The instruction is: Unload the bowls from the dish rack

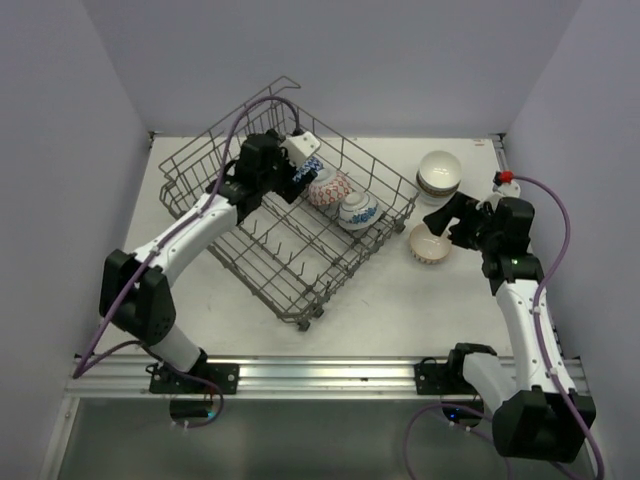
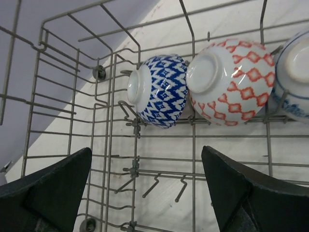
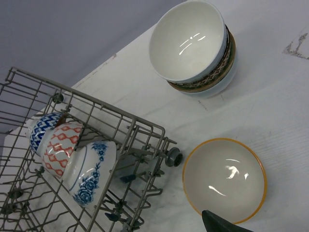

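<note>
The grey wire dish rack (image 1: 215, 160) sits left of centre. Three bowls lean on their sides in it: a blue-patterned bowl (image 2: 159, 89), a red-patterned bowl (image 2: 229, 82) and a white bowl with blue flowers (image 3: 89, 176). My left gripper (image 1: 300, 178) is open and empty inside the rack, just short of the blue-patterned bowl. A stack of bowls (image 1: 440, 175) and a single orange-rimmed bowl (image 1: 428, 243) stand upright on the table right of the rack. My right gripper (image 1: 447, 222) hovers open well above the orange-rimmed bowl. Only one of its fingertips (image 3: 222, 223) shows in the right wrist view.
The rack's corner wheel (image 3: 174, 157) lies close to the orange-rimmed bowl (image 3: 224, 179). Upright tines (image 2: 159, 183) rise from the rack floor between my left fingers. Walls close the table at the back and both sides.
</note>
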`<state>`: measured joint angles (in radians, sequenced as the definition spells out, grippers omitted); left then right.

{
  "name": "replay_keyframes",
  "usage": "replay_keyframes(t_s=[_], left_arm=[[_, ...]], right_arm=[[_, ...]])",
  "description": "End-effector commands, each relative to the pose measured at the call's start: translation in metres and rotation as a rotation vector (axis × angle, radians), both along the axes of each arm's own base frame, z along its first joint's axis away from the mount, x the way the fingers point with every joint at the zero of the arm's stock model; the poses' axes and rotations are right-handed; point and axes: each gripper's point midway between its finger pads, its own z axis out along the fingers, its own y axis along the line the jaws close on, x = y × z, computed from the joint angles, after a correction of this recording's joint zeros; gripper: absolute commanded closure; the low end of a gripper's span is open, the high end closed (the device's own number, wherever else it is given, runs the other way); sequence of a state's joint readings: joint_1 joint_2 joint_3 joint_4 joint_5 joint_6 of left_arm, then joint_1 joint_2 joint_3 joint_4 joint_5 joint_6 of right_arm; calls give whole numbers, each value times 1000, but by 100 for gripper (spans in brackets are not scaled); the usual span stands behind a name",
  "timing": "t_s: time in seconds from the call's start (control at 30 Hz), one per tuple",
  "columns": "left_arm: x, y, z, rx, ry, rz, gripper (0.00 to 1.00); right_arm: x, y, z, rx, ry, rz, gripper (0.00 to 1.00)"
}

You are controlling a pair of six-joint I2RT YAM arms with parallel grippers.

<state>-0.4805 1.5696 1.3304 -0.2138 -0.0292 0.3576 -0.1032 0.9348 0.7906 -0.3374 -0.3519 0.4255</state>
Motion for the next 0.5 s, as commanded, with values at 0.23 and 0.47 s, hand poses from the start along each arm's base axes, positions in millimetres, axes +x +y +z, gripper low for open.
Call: replay_keyframes(t_s=[0.23,0.47], left_arm=[[35,-1,-41,325,-15,-167,0],[62,0,-53,279,-37,-217,0]], right_arm=[[-2,21,11,-5,-42,79,17],[-2,22,9,-8,-20,87,17]])
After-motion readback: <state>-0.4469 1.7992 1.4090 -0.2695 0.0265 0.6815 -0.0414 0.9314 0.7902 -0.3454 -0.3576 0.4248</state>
